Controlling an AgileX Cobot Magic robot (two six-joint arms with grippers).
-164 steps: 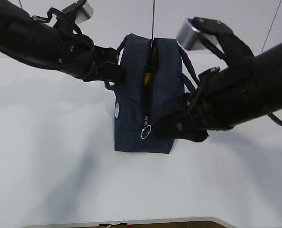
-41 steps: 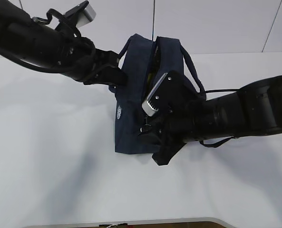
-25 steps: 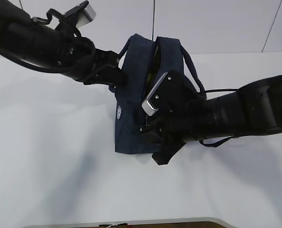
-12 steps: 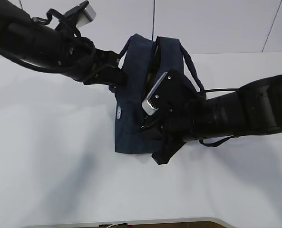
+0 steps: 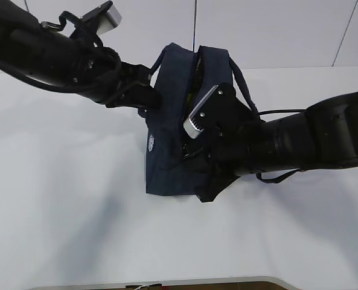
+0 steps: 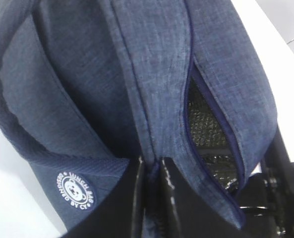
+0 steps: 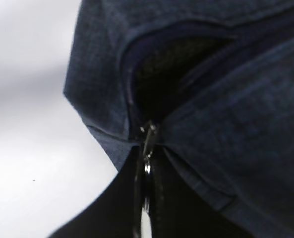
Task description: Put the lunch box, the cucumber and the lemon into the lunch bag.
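Since the earliest frame the right arm has swung down from beside the lunch bag (image 5: 179, 121) and now lies low across its near end, and over the last second its pincer has closed; the bag itself has hardly shifted on the white table (image 5: 64, 217). In the right wrist view the right gripper (image 7: 146, 198) is pressed together on the zipper pull (image 7: 146, 163), whose silver ring runs down between the dark fingers, just below the point where the two zipper edges meet. Above that point the opening gapes, dark inside. This grip looks meant for drawing the zipper along and shutting the bag, so the packing appears to be done: a sliver of yellow and green shows in the slit in the exterior view, probably the lemon (image 5: 192, 95) and cucumber, though neither can be made out clearly, and the lunch box is hidden. The left gripper (image 6: 152, 198) is pinched shut on a fold of the bag's fabric beside the round white logo (image 6: 77, 188), most likely to steady the bag against the pull. That arm reaches in from the upper left, held fairly level, while the right arm stretches in from the right, wrist turned so its camera housing faces up.
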